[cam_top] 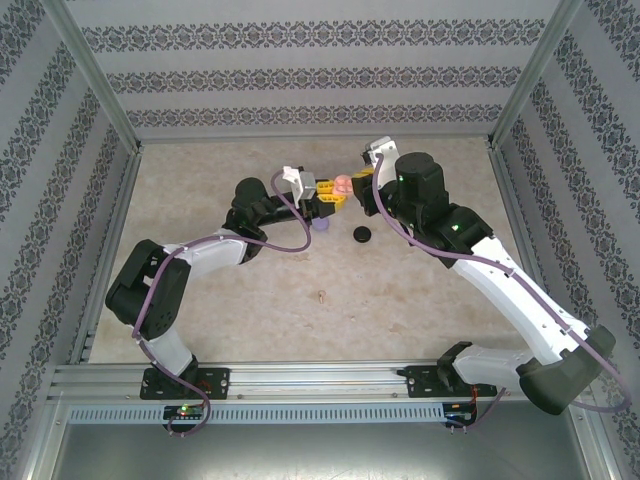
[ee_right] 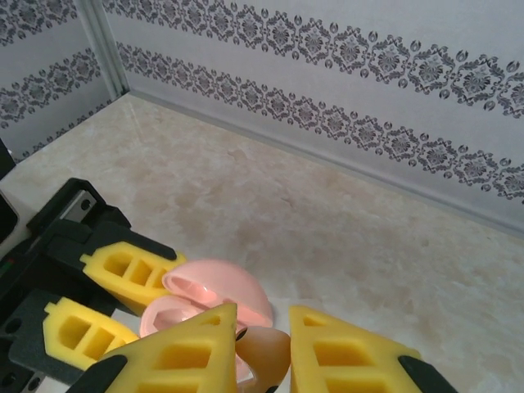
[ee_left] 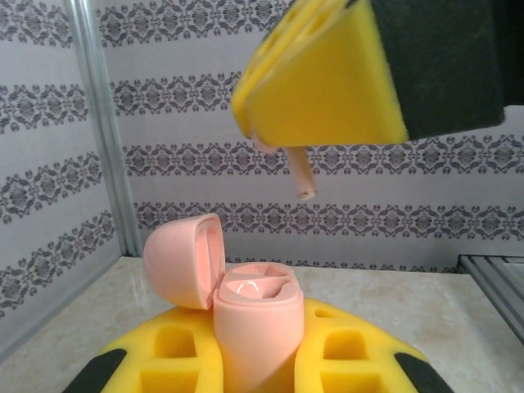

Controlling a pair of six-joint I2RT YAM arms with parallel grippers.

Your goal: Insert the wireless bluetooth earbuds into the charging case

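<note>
Earbud [ee_left: 301, 173] first: it's the pinkish-tan one, pinched by its head in the right pincer [ee_right: 262, 318], which is squeezed narrow on it. The stem hangs close to vertical, tip down, leaning a touch. Left pincer [ee_left: 258, 356] is clamped tight round the body of the pink case [ee_left: 255, 315], with the lid [ee_left: 184, 262] open to the left and the wells facing up. From the left wrist cam the stem tip sits above the case and off to the right of the wells, with a clear gap, not touching. So I reckon the next move is a small sideways nudge toward the lid side, then straight down along the stem. Depth offset I can't judge from these. Right arm's the nearer one, since it's carrying the bud.
</note>
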